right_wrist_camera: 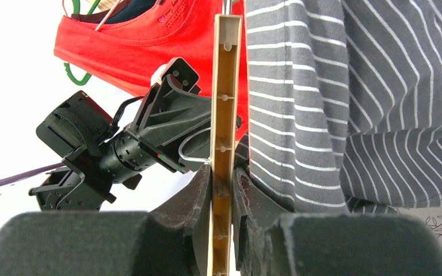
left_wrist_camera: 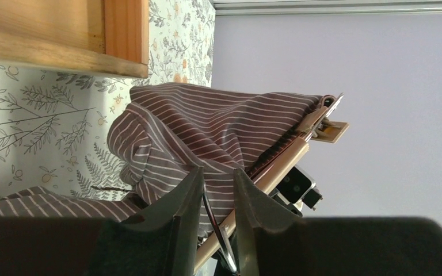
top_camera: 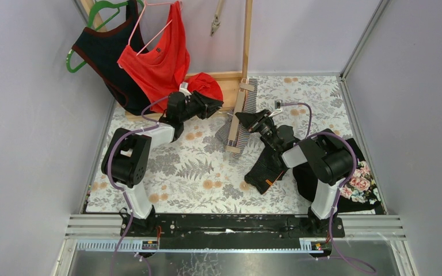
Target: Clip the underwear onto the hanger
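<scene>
Right gripper (right_wrist_camera: 221,178) jaws clamp the beige hanger (right_wrist_camera: 225,86), striped underwear (right_wrist_camera: 322,103) draped over it, toward the table's (top_camera: 195,172) far edge. Left gripper (left_wrist_camera: 217,178) jaws narrowly flank its wire hook (left_wrist_camera: 207,208); whether they pinch it I cannot tell.

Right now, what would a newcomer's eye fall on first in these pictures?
The bright red sleeveless top hanging at the back left stands out first. In the middle, the right gripper is shut on a beige plastic clip hanger draped with grey white-striped underwear, with the left gripper right beside it.

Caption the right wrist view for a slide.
Right hand grips the beige hanger edge-on, striped underwear hanging just beside it.
</scene>
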